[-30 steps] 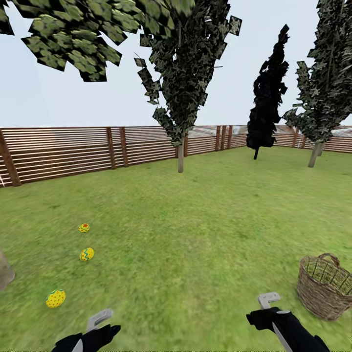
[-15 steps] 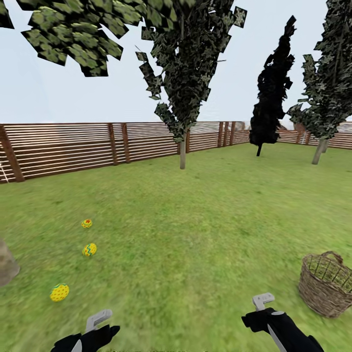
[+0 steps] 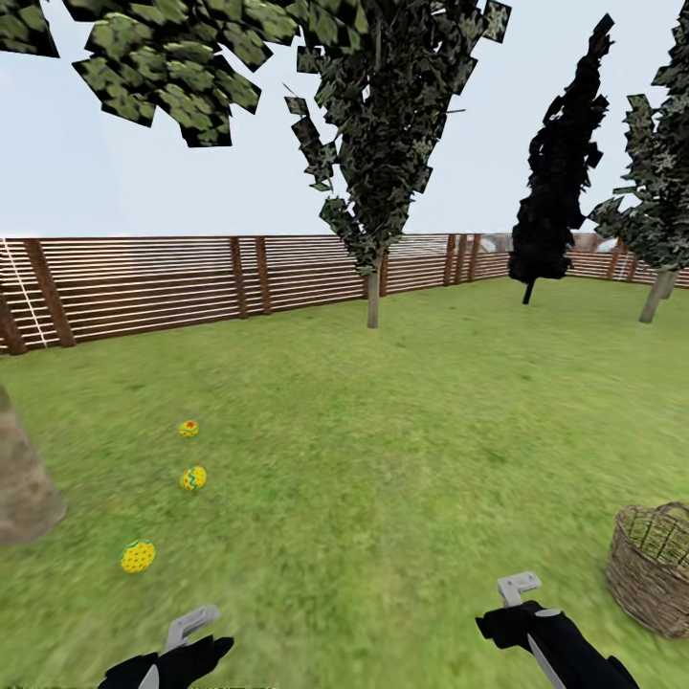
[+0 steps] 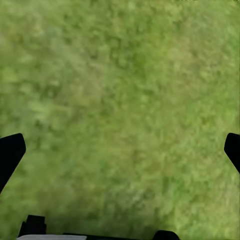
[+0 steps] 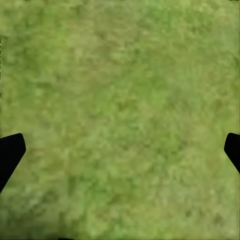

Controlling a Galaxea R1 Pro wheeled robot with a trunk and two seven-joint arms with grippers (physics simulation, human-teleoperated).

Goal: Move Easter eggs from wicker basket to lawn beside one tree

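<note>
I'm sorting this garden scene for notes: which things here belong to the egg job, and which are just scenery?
Job:
- three Easter eggs on the lawn
- thick-trunked tree beside them
- wicker basket

Scenery:
- slat fence
- slim tree
- black conifer

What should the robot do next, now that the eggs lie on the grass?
Probably nothing more than a check. All three eggs lie on the grass by the thick trunk, the basket looks empty, and both hands' fingers are spread over bare grass.
</note>
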